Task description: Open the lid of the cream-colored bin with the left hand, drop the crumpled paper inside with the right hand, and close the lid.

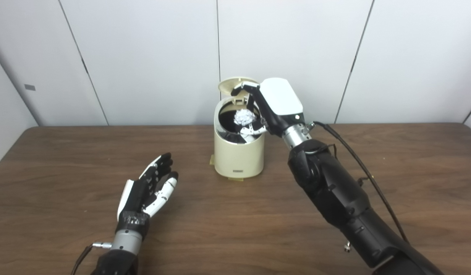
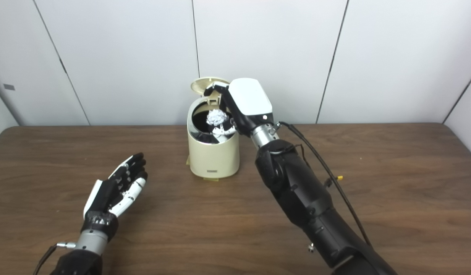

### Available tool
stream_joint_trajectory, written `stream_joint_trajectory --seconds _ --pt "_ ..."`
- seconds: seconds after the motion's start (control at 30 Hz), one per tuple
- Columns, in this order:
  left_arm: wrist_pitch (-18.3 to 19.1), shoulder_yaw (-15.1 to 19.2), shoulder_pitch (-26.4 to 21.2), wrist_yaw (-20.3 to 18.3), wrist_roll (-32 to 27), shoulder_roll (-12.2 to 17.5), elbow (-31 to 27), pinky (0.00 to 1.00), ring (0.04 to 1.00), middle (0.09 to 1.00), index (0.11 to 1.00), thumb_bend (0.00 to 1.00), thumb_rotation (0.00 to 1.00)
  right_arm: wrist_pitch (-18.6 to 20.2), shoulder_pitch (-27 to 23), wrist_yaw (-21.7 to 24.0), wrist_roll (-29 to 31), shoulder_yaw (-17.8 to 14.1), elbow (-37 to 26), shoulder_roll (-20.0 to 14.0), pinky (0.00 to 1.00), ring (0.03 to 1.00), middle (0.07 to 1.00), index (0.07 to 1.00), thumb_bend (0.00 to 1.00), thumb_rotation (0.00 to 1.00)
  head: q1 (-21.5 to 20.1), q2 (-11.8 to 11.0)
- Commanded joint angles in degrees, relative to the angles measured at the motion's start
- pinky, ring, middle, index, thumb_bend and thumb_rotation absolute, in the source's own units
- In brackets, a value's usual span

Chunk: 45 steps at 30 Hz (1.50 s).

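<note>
The cream-colored bin (image 1: 239,152) stands near the middle of the brown table (image 1: 67,160), toward its far edge, with wide bare wood to either side and in front, and the wall panels close behind. Its lid (image 1: 235,84) is tipped up at the back, leaving the mouth open. The right hand (image 1: 275,105) reaches in from the right, bent down over the bin's rim, fingers curled toward the opening; the crumpled paper (image 1: 244,117) shows inside the mouth just beside them, and whether they pinch it cannot be told. The left hand (image 1: 153,187) rests low over the table, well apart from the bin, palm facing inward, fingers loosely spread, holding nothing
</note>
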Motion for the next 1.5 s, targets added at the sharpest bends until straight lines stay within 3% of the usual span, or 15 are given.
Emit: stream_joint_trajectory --seconds 0.0,0.23,0.8,0.83,0.87,0.9,0.97,1.47 --pt "-2.1 -0.1 -2.5 0.4 0.0 -0.2 -0.3 1.0 0.913 0.915 0.925 0.36 0.4 0.2 -2.3 0.4 -0.9 0.0 -0.4 -1.0 0.44 0.642 0.724 0.684 1.0 0.16 -0.2 0.0" --pt "-2.7 0.0 -2.7 0.3 -0.3 -0.5 0.1 1.0 0.919 0.923 0.934 0.34 0.39 -0.3 -2.3 0.4 -0.7 -0.1 -0.5 -1.3 0.47 0.643 0.705 0.677 1.0 0.21 -0.1 -0.1" --pt "-2.2 0.1 -2.9 0.4 -0.2 -0.5 -0.2 1.0 0.91 0.907 0.925 0.35 0.39 -1.7 -2.2 -0.4 0.4 -0.8 -0.2 -1.2 0.47 0.617 0.664 0.65 1.0 0.18 -0.2 0.1" --pt "-2.1 0.1 -2.9 0.4 -0.2 -0.5 -0.3 1.0 0.911 0.906 0.925 0.35 0.38 -2.9 -2.0 -0.9 1.8 -1.4 -0.3 -1.0 0.46 0.59 0.641 0.637 0.99 0.15 -0.1 0.1" --pt "-2.1 0.0 -2.9 0.4 -0.2 -0.6 -0.3 1.0 0.91 0.906 0.925 0.35 0.38 -3.8 -1.9 -1.3 2.7 -1.8 -0.4 -0.8 0.41 0.505 0.543 0.587 0.76 0.08 -0.1 0.1" --pt "-2.0 0.0 -3.0 0.5 -0.1 -0.6 -0.3 1.0 0.91 0.905 0.925 0.34 0.38 -5.1 -1.7 -2.0 4.0 -2.3 -0.6 -0.6 0.38 0.452 0.483 0.556 0.62 0.03 -0.1 0.1" --pt "-2.1 -0.1 -3.0 0.5 0.0 -0.7 -0.3 1.0 0.909 0.906 0.925 0.34 0.38 -6.8 -1.4 -3.0 5.3 -3.0 -0.6 -0.4 0.35 0.391 0.486 0.555 0.54 0.01 -0.1 0.1" --pt "-3.6 -0.5 -3.4 0.6 0.5 -0.5 1.6 1.0 0.917 0.918 0.934 0.35 0.41 -9.3 -0.2 -4.0 12.0 -7.5 -1.5 1.7 0.33 0.372 0.496 0.489 0.5 0.0 0.0 -0.4"
